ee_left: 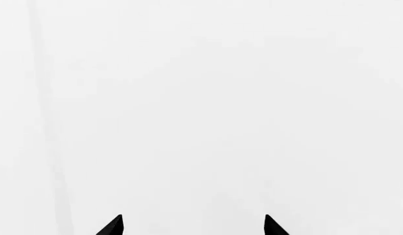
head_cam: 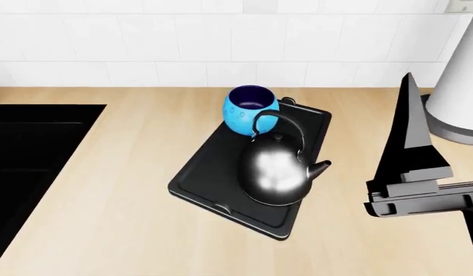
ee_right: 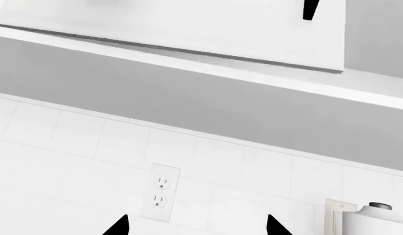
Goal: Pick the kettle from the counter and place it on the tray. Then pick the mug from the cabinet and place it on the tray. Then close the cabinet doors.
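In the head view the black tray (head_cam: 209, 172) lies on the beige counter (head_cam: 129, 218). The shiny dark kettle (head_cam: 276, 172) stands on the tray, spout to the right. The blue mug (head_cam: 250, 109) stands upright on the tray's far end, just behind the kettle. My right gripper (head_cam: 410, 98) is to the right of the tray, fingers pointing up, open and empty. In the right wrist view it (ee_right: 196, 225) faces the tiled wall below a white cabinet panel (ee_right: 188, 24) with a black handle (ee_right: 309, 10). My left gripper (ee_left: 194, 225) is open and empty, facing a plain white surface.
The black sink basin (head_cam: 29, 149) fills the left side of the counter. A white cylinder (head_cam: 462, 86) stands at the right rear. A wall outlet (ee_right: 160, 192) sits in the white tiles, with a white object (ee_right: 365, 220) beside it.
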Tool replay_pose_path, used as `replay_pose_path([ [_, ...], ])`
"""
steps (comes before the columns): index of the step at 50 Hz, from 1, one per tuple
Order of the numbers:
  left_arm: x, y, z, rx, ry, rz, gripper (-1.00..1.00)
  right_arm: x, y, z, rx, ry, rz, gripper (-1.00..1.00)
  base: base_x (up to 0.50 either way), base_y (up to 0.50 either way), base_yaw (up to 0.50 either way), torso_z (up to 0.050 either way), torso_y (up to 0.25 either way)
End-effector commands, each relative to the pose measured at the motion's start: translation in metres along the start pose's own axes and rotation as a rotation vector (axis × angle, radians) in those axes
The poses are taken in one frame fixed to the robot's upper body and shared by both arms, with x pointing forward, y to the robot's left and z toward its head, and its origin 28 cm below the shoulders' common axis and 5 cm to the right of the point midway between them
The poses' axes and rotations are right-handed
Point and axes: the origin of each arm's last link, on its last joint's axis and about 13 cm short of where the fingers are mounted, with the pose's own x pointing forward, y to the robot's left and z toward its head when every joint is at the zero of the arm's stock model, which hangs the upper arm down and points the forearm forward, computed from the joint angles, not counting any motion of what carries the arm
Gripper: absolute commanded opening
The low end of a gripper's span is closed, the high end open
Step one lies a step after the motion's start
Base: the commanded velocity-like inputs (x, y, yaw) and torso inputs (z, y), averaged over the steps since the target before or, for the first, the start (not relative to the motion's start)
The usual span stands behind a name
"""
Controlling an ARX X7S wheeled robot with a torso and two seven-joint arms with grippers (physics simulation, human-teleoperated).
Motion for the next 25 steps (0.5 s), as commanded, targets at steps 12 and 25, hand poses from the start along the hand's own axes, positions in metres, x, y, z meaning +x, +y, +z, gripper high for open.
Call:
replay_pose_path([
  [12, -0.010, -0.059, -0.088, 0.061, 0.337, -0.359, 1.00, -0.001, -0.001, 0.000, -0.010, 0.000, -0.002, 1.00, 0.00, 0.00, 0.00, 0.000, 0.000],
  [25, -0.005, -0.025, -0.027, -0.177, 0.056, -0.227, 1.00, -0.002, -0.001, -0.001, -0.018, -0.032, 0.000, 1.00, 0.00, 0.00, 0.00, 0.000, 0.000],
])
